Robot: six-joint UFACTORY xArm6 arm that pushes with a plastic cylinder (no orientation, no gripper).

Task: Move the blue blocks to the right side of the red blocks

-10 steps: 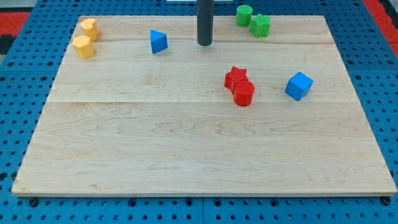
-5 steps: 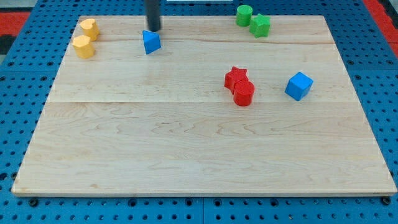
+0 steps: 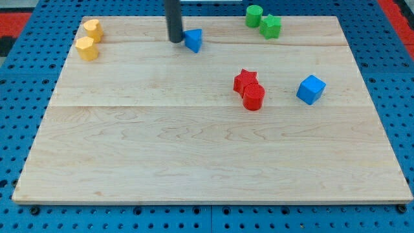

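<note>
A pale wooden table [image 3: 194, 155] with visible grain fills most of the view. It sits on a blue pegboard [image 3: 19, 129] dotted with holes, and a strip of red shows at the view's top corners.

A dark rod comes down from the view's top, left of centre. My tip [image 3: 175, 41] rests on the table near its top edge, just to the left of a blue wedge [image 3: 193, 40] and touching it or nearly so. The arm has no jaws, so there is nothing to be open or closed.

A blue cube [image 3: 311, 89] lies toward the view's right, already to the right of the red blocks and apart from them. A red star [image 3: 246, 80] and a red cylinder [image 3: 253, 98] sit touching each other right of centre, the cylinder just below the star. The blue wedge lies up and to the left of them.

Two yellow blocks [image 3: 89, 39] sit together at the top left corner. A green cylinder [image 3: 254, 15] and a green star-like block [image 3: 271, 26] sit together at the top, right of centre.
</note>
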